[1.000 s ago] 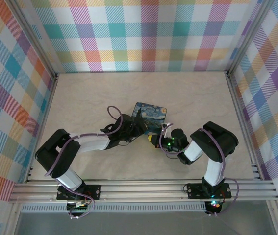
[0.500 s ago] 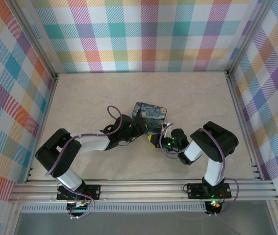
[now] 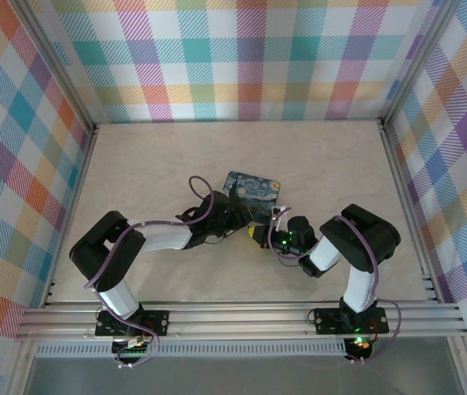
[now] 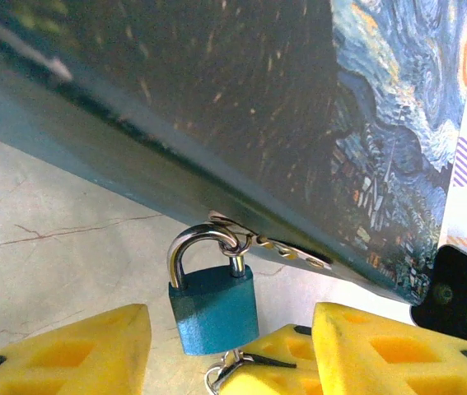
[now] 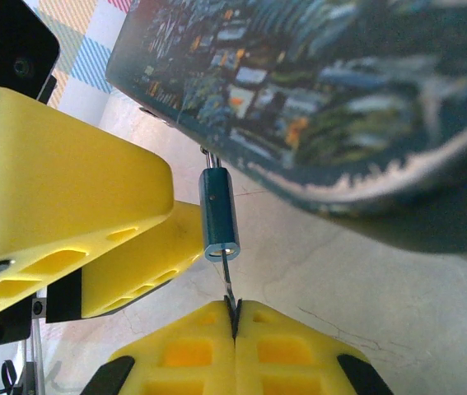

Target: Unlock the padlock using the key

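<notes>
Pale, veined counter carries a rectangular box printed with a swirling starry night. The left claw, of blocky yellow plastic, stands parted on either side of the small blue padlock, holding nothing. The padlock's curved steel shackle hangs from the box's hasp. The right claw is closed on the thin silvery key, which reaches the padlock's underside.

Padlock: matt blue body, shiny metal shackle; fingers yellow plastic, matt.

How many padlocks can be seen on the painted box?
1. The blue padlock hangs from the metal clasp at the edge of the painted box. The box's other sides are hidden, so more could exist.
</notes>
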`<state>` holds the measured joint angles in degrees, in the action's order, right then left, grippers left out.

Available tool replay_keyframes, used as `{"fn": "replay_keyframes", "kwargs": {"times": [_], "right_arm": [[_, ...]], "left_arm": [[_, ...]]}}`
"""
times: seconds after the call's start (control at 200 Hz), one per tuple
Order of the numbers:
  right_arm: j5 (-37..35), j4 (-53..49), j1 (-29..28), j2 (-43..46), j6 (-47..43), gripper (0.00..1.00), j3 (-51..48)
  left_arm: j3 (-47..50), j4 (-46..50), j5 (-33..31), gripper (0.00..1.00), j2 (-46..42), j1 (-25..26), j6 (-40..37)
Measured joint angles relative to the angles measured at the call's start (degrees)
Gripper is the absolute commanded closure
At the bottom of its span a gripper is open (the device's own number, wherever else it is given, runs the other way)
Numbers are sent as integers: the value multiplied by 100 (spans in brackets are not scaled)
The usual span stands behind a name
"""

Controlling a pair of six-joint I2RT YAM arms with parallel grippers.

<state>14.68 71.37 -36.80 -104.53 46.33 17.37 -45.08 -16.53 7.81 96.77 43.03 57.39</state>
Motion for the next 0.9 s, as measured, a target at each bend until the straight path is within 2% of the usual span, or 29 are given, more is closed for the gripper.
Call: {"fn": "replay_keyframes", "kwargs": {"times": [0.575,0.9], "right_arm": [[7,0,0,0,0,100,0],[22,-4,0,0,2,100,0]], "left_arm": [[-107,44,-350,57,319,149,90],[-168,44,-452,58,326,184,136]]}}
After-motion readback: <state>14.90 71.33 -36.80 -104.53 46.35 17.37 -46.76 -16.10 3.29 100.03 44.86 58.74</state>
